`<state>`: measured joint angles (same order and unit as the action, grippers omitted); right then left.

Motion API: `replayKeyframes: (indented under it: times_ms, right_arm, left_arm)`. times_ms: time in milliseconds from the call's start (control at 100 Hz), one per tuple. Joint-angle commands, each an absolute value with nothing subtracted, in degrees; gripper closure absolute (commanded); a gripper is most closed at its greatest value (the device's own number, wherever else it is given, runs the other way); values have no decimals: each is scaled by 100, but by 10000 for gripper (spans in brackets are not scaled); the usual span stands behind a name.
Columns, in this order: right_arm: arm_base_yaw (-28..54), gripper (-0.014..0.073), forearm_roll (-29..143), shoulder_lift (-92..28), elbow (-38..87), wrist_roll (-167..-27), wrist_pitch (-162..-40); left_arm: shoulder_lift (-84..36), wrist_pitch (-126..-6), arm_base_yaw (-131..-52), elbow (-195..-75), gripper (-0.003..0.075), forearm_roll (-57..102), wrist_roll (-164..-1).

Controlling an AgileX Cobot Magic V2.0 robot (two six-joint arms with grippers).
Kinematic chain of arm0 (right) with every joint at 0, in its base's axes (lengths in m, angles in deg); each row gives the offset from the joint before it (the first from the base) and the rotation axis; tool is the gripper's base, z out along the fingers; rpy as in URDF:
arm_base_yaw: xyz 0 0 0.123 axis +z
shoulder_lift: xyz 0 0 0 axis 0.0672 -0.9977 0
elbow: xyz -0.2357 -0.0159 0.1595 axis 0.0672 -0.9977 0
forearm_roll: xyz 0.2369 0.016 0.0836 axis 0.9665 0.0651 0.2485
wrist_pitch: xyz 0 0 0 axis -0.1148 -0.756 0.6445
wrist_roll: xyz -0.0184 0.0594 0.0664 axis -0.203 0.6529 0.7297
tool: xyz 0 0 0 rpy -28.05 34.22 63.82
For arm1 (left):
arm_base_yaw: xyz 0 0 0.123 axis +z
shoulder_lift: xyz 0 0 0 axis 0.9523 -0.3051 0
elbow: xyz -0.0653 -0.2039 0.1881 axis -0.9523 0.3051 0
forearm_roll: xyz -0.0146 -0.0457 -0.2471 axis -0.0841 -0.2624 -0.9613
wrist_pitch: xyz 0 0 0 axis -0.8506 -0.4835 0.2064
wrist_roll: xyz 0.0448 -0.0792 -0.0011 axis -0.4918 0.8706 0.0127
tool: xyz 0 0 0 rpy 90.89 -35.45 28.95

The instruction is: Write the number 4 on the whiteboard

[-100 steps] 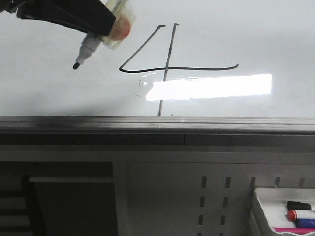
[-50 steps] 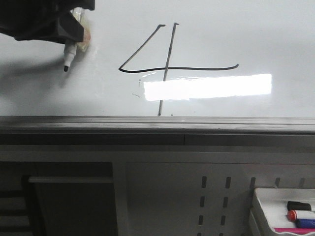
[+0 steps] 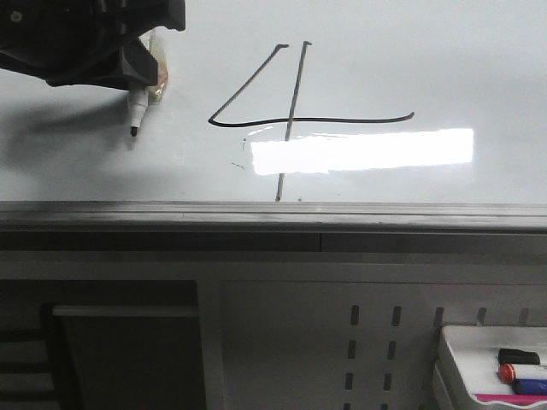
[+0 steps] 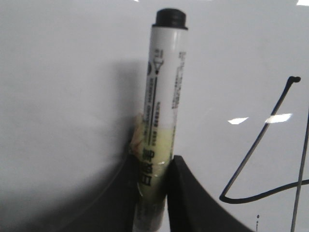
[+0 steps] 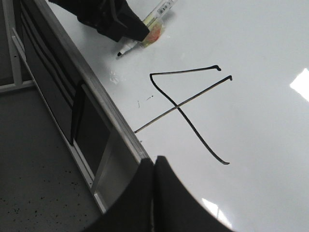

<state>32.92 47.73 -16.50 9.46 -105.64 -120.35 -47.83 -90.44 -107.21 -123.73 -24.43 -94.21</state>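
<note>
Left wrist view shows my left tool (image 4: 153, 193) clamped on a marker (image 4: 161, 111), the two dark fingers pinching its lower barrel where a yellowish wrap sits. I judge the marker light and stiff, with a smooth plastic barrel that could slip or twist under writing pressure; the wrapped section looks like the best place to hold, and that is where the fingers are. From the front view, the left tool (image 3: 128, 64) hangs over the whiteboard (image 3: 427, 60) with the marker tip pointing down at the surface; I cannot tell whether the tip touches the board or hovers just above it.

Outward from that tool, the number 4 (image 3: 291, 115) lies off to its right side, apart from the tip, with bare board between them. It looks complete to me: diagonal stroke, long bar, tall vertical. The board itself is rigid and glossy, so I expect the tip to glide with little drag and wet ink to smear if brushed.

My right tool (image 5: 153, 193) has its fingers pressed together on nothing, well apart from the numeral.
</note>
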Motion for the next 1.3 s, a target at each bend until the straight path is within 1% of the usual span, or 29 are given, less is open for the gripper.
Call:
replayKeyframes:
  times_ms: [0, 40, 80, 160, 200, 410, 460, 500, 520, 530, 570, 650, 720, 910, 1110, 1180, 1230, 1290]
  right_arm:
    - [3261, 658, 4847, -1617, 1068, -10553, -11698]
    - [3261, 658, 4858, -1617, 1068, -10553, -11708]
    - [3261, 658, 4868, -1617, 1068, -10553, -11708]
    - [3261, 658, 4867, -1617, 1068, -10553, -11708]
    - [3261, 658, 4890, -1617, 1068, -10553, -11720]
    - [3261, 658, 4901, -1617, 1068, -10553, -11720]
    - [3261, 658, 4901, -1617, 1068, -10553, -11720]
    - [3261, 658, 4901, -1617, 1068, -10553, -11720]
    - [3261, 658, 4901, -1617, 1068, -10553, -11720]
    - [3261, 658, 4901, -1617, 1068, -10553, -11720]
    - [3261, 658, 4901, -1617, 1068, -10553, -11720]
    - [3261, 658, 4901, -1617, 1068, -10553, -11720]
    - [3261, 658, 4901, -1617, 1068, -10553, -11720]
    - [3261, 658, 4901, -1617, 1068, -10553, -11720]
    - [3261, 658, 4901, -1571, 1068, -10553, -11478]
    - [3261, 658, 4901, -1485, 1068, -10553, -11370]
    - [3261, 658, 4901, -1374, 1068, -10553, -11371]
    - [3261, 658, 4901, -1228, 1068, -10553, -11440]
  left_arm:
    - [-4901, -9271, -10695, -12469, 689, -2679, -9377]
    - [-4903, -9271, -10695, -12469, 647, -2694, -9377]
    - [-4918, -9285, -10695, -12469, 580, -2694, -9377]
    - [-4940, -9285, -10687, -12469, 503, -2694, -9377]
    - [-4953, -9285, -10687, -12469, 485, -2694, -9377]
    - [-5000, -9285, -10687, -12469, 485, -2694, -9377]
    - [-5000, -9285, -10687, -12469, 474, -2694, -9377]
    - [-5000, -9285, -10687, -12469, 442, -2694, -9377]
    - [-5000, -9285, -10687, -12469, 407, -2694, -9377]
    - [-5000, -9285, -10687, -12469, 407, -2694, -9377]
    - [-5000, -9285, -10687, -12469, 330, -2694, -9377]
    - [-5000, -9285, -10687, -12469, 223, -2694, -9377]
    - [-4987, -9285, -10687, -12469, 181, -2694, -9377]
    - [-4617, -9296, -10687, -12519, 183, -2694, -9377]
    - [-3500, -9260, -10786, -12519, 195, -2654, -9443]
    - [-3092, -9236, -10809, -12519, 253, -2573, -9735]
    - [-2797, -9139, -10809, -12519, 330, -2573, -10021]
    - [-2395, -9087, -10809, -12451, 464, -2573, -10319]
